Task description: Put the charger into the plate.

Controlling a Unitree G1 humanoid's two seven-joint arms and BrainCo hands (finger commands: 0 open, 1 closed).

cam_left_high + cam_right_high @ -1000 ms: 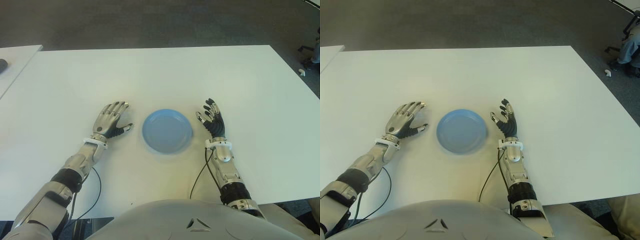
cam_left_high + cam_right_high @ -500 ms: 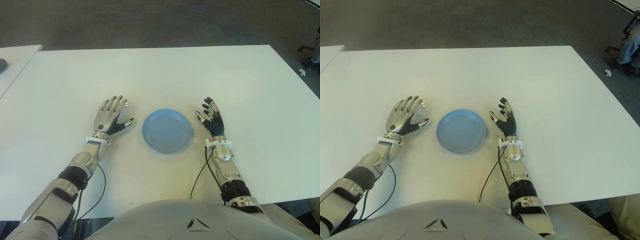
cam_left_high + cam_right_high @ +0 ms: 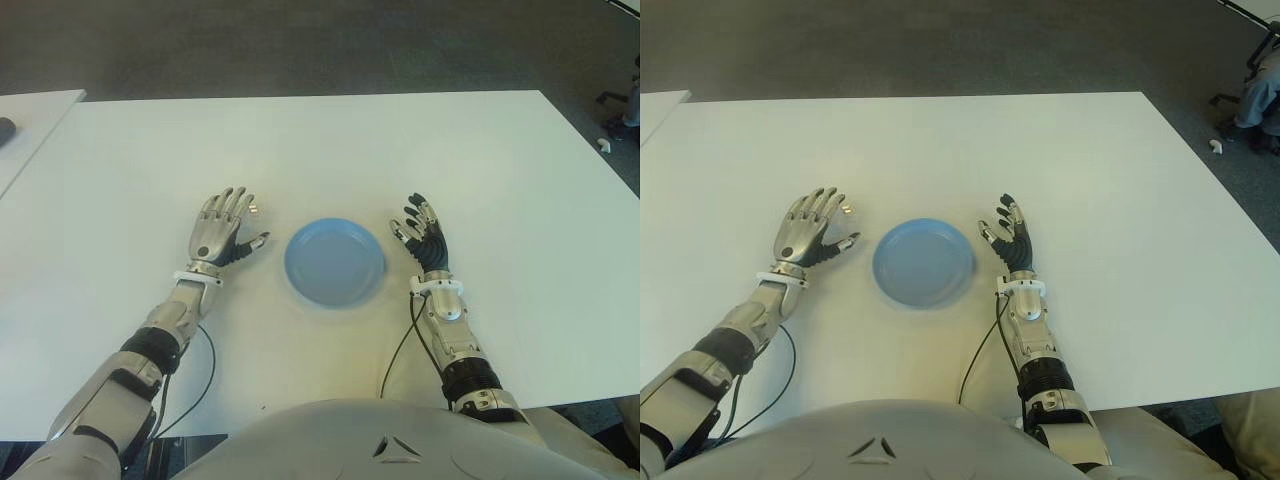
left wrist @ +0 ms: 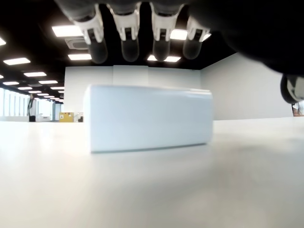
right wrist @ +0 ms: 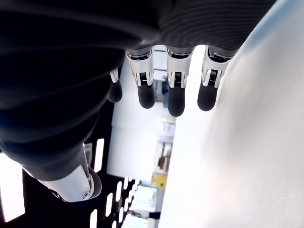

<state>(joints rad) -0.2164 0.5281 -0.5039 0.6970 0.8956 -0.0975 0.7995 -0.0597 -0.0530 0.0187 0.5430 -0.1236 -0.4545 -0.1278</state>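
Our left hand (image 3: 218, 232), fingers spread wide, reaches over the white charger (image 4: 148, 117); the blue plate (image 3: 334, 262) holds nothing, and our right hand (image 3: 422, 236) is open on its right.

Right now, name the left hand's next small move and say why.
Probably curl the left hand down around the white charger: its wrist view shows the charger standing on the table just before the open fingers, ungrasped. The blue plate lies to that hand's right, with the open right hand beyond it.
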